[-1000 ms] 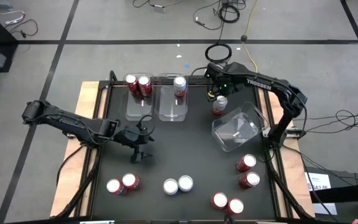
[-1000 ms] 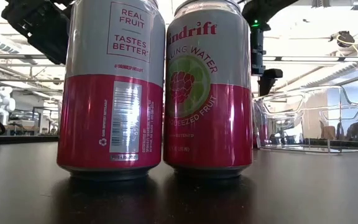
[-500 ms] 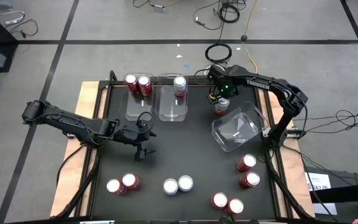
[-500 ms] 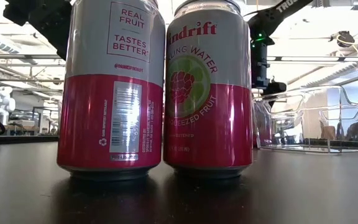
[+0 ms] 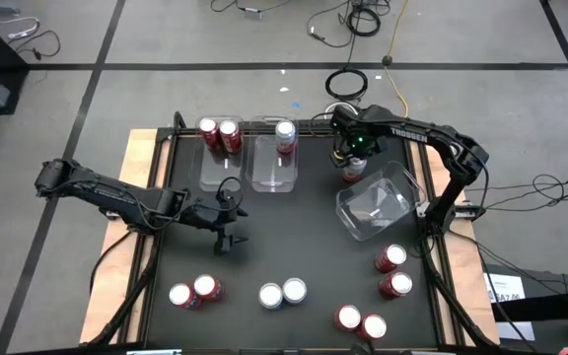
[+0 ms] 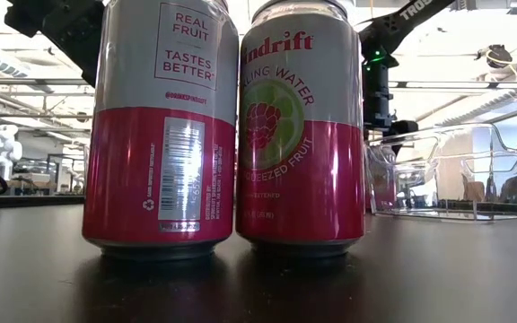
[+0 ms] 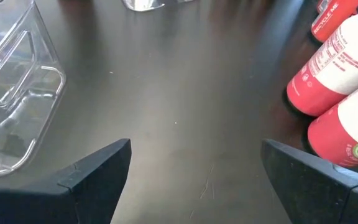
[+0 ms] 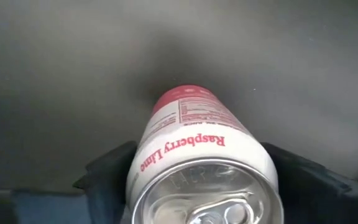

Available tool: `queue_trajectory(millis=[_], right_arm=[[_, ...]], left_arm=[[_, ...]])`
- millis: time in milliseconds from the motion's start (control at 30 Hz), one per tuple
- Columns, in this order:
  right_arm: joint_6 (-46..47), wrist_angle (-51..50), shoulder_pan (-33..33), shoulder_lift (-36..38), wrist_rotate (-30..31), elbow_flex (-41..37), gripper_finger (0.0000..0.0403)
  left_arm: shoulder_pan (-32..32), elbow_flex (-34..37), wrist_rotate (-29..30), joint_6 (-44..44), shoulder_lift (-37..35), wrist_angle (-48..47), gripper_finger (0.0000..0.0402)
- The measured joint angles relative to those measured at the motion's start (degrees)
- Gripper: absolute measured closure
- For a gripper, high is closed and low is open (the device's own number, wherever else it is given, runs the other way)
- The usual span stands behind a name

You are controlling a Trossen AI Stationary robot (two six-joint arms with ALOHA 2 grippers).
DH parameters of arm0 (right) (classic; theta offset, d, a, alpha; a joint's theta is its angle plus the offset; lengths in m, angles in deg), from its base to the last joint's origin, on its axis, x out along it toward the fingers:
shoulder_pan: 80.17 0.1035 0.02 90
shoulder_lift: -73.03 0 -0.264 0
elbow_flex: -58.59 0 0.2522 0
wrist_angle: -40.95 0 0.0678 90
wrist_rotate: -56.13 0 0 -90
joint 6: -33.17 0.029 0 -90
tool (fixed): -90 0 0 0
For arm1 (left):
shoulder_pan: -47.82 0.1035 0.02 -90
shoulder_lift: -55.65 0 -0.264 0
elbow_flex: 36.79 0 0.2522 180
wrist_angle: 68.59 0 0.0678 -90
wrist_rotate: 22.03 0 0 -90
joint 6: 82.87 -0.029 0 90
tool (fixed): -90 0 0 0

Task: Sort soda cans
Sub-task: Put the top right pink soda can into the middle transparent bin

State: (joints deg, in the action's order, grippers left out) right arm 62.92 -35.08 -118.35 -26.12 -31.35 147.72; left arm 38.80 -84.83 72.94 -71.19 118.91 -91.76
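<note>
My right gripper point(image 5: 352, 158) point(image 8: 197, 168) is open and points down over an upright white-and-red soda can point(image 5: 349, 173) point(image 8: 194, 149) near the table's far right. One finger stands on each side of the can's upper body. In the low view the gripper point(image 6: 400, 127) hangs behind the two front cans. My left gripper point(image 5: 228, 238) point(image 7: 196, 163) is open above bare tabletop at centre left. Two red cans point(image 5: 218, 132) stand in the left bin point(image 5: 219, 174) and a silver can point(image 5: 285, 132) in the middle bin point(image 5: 273, 176).
A third clear bin point(image 5: 375, 205) point(image 6: 456, 170) lies tilted just near of the right gripper. Several cans stand in pairs along the near edge point(image 5: 193, 291) point(image 5: 282, 293) point(image 5: 361, 321) and at the right point(image 5: 392, 271). Two cans point(image 6: 227, 126) fill the low view's front.
My right gripper has moved a little toward the near right and come down over the can, so its fingers now straddle the can's top. The can has shifted slightly to the right.
</note>
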Motion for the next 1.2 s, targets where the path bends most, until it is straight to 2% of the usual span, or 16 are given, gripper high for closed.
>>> queue_trajectory(millis=[100,367,700,967,1200], right_arm=[[0.01,-0.59,0.0,0.04,-0.04,0.0,0.0123],[0.0,-1.04,0.0,1.46,0.15,-0.17,0.0123],[-0.36,0.46,0.0,9.43,0.2,1.54,0.0123],[-2.41,2.38,1.8,12.8,0.37,13.18,0.0121],[-5.06,3.87,7.0,8.1,0.13,27.27,0.0121]], left_arm=[[0.0,0.0,0.0,0.0,0.0,-0.08,0.0034],[0.0,0.0,-0.02,0.0,0.02,-0.08,0.0034],[0.0,0.0,-0.07,0.04,0.02,-0.01,0.0034],[0.0,0.0,-0.26,0.05,0.02,1.36,0.0034],[0.0,0.0,-0.26,0.09,0.02,1.75,0.0034]])
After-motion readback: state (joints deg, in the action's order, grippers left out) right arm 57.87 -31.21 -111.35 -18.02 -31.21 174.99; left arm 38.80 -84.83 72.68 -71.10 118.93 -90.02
